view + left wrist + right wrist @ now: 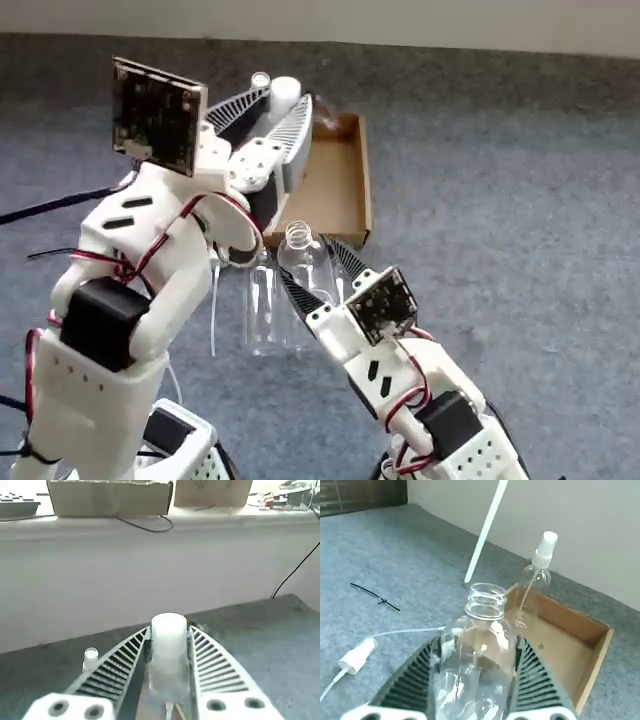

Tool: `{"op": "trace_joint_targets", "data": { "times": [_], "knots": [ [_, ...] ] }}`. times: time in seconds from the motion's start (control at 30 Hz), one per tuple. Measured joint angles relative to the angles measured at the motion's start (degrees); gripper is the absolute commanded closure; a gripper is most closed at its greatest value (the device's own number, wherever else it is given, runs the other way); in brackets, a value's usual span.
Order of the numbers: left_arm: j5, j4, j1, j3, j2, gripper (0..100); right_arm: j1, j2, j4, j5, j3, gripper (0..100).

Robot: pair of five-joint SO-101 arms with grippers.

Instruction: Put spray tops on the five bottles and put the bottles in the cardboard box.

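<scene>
My left gripper (283, 96) (169, 632) is shut on a white spray top (284, 92) (169, 655), raised over the near-left side of the cardboard box (345, 180) (562, 642). Its thin dip tube (485, 530) hangs down at a slant. My right gripper (315, 272) (477, 650) is shut on a clear bottle (300, 248) (479, 645), upright with its neck uncapped, just in front of the box. A bottle with a spray top on it (534, 585) (261, 79) (91, 658) stands at the box's far end.
More clear bottles (262, 305) stand on the grey carpet beside the held one. A loose spray top (356, 658) with its tube lies on the carpet, near a black tie (375, 597). Open carpet stretches to the right of the box.
</scene>
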State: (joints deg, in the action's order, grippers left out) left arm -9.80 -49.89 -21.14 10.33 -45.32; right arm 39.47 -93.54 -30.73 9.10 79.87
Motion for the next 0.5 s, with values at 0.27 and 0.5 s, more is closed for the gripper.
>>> {"op": "trace_joint_targets", "data": {
  "times": [0.27, 0.5],
  "knots": [
    [0.0, 5.01, -4.13, 0.35, 0.18, 94, 0.35, -1.58, 0.0, 0.0, 3.34, 99.5],
    [0.0, 5.27, -6.42, 0.35, 0.18, 94, 0.35, -1.67, 0.0, 0.0, 3.34, 99.5]
  ]
}}
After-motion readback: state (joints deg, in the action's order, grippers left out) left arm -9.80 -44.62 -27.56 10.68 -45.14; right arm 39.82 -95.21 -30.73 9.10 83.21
